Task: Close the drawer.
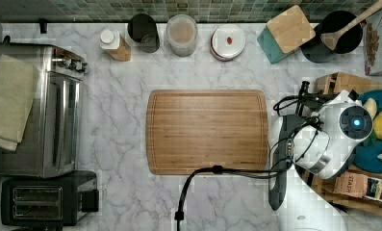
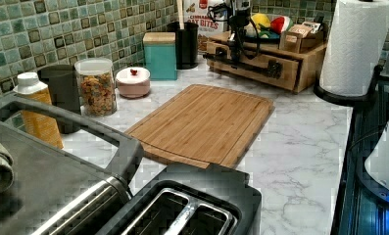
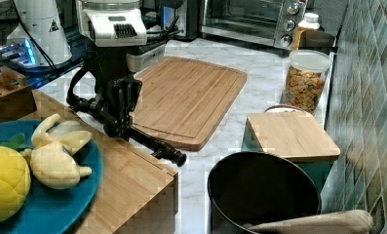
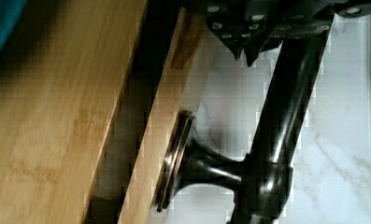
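The drawer sits in the bamboo organizer at the back of the counter. Its long black bar handle runs across the front and also appears in the top view as a dark handle beside the arm. In the wrist view a narrow dark gap separates the drawer front from the wooden top, so the drawer stands slightly out. My gripper comes down on the handle and is shut beside it, seen from afar as the gripper.
A darker cutting board lies mid-counter. The blue plate with toy fruit rests on the organizer's top. A black utensil pot, a teal box, a cereal jar and a paper towel roll stand nearby.
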Robot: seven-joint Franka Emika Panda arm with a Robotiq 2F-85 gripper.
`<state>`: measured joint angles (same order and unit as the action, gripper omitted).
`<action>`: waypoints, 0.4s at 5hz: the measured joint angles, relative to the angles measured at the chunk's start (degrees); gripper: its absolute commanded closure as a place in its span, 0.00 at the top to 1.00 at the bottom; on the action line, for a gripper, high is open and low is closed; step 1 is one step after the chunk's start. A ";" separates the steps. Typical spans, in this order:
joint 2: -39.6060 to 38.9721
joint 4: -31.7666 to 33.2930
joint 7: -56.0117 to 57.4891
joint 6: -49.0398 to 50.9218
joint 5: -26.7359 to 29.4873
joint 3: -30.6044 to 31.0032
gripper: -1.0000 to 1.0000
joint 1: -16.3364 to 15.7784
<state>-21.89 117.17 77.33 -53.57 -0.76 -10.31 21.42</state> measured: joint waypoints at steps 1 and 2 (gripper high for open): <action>-0.07 -0.11 0.00 0.00 0.00 -0.21 0.00 0.01; -0.14 -0.11 0.00 -0.20 0.00 -0.24 0.00 0.01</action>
<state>-22.03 117.05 77.33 -53.77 -0.76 -10.55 21.43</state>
